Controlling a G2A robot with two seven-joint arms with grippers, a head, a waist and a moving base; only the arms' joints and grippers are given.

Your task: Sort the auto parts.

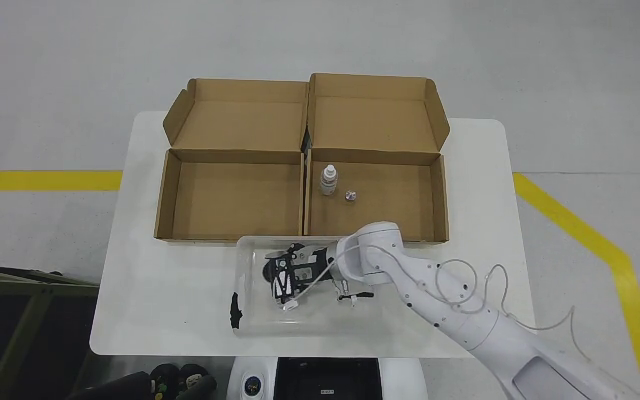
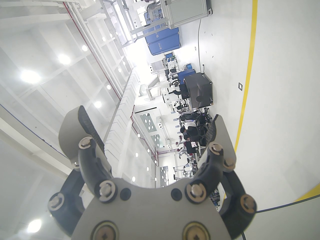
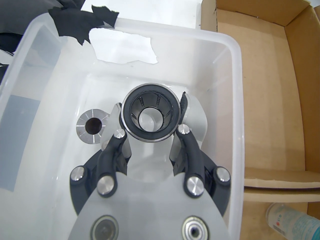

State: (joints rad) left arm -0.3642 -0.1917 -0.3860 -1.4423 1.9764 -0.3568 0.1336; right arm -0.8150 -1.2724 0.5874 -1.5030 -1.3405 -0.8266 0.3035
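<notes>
My right gripper (image 3: 151,108) hangs inside a clear plastic bin (image 3: 225,76) and is shut on a steel cylindrical bearing (image 3: 126,112) with black end rings, which stands upright between the pads. A round metal disc with a centre hole (image 3: 83,132) lies on the bin floor right beside one fingertip. In the top view this gripper (image 1: 288,275) sits in the bin (image 1: 250,300) at the table's front. My left gripper (image 2: 150,119) points up into the room, open and with nothing between its fingers.
Two open cardboard boxes stand side by side behind the bin: the left box (image 1: 230,195) holds nothing, the right box (image 1: 400,200) holds a small white bottle (image 1: 329,178) and a tiny part (image 1: 350,194). Black tape (image 3: 80,21) sticks to the bin's rim.
</notes>
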